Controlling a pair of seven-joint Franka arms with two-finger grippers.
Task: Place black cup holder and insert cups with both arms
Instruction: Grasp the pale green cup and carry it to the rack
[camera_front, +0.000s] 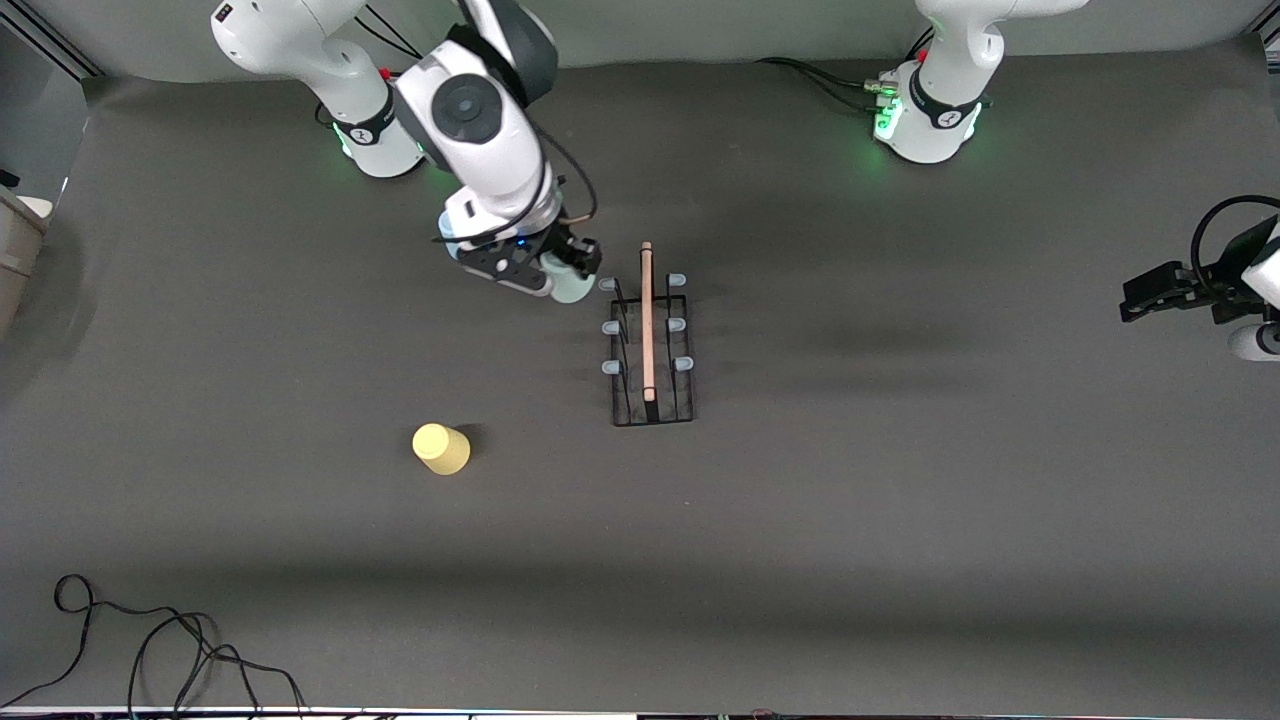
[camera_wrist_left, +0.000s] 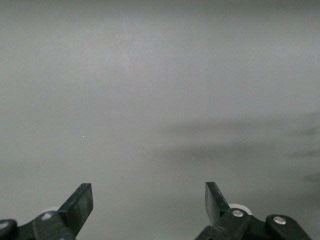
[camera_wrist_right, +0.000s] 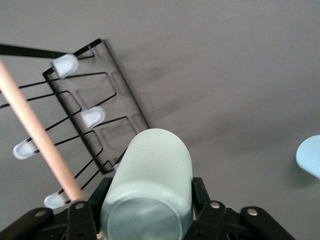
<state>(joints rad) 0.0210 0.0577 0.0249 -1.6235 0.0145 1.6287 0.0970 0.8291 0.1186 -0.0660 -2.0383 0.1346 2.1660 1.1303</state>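
- The right gripper (camera_wrist_right: 146, 212) is clamped on a pale green cup (camera_wrist_right: 150, 185).
- Just past the cup stands the black cup holder (camera_wrist_right: 95, 112), its wooden rod (camera_wrist_right: 37, 132) running between pale blue pegs (camera_wrist_right: 92, 116).
- A light blue cup (camera_wrist_right: 310, 156) shows at the frame's edge.

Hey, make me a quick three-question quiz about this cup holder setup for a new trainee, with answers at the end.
1. True or false: the right gripper is shut on the pale green cup.
2. Which cup stands on the table nearer the front camera than the black cup holder? A) yellow B) pale green C) none
3. Fill in: the left gripper waits at the left arm's end of the table with fingers ____.

Key:
1. True; it holds the cup beside the holder's pegs.
2. A, the yellow cup, toward the right arm's end.
3. Open, holding nothing.
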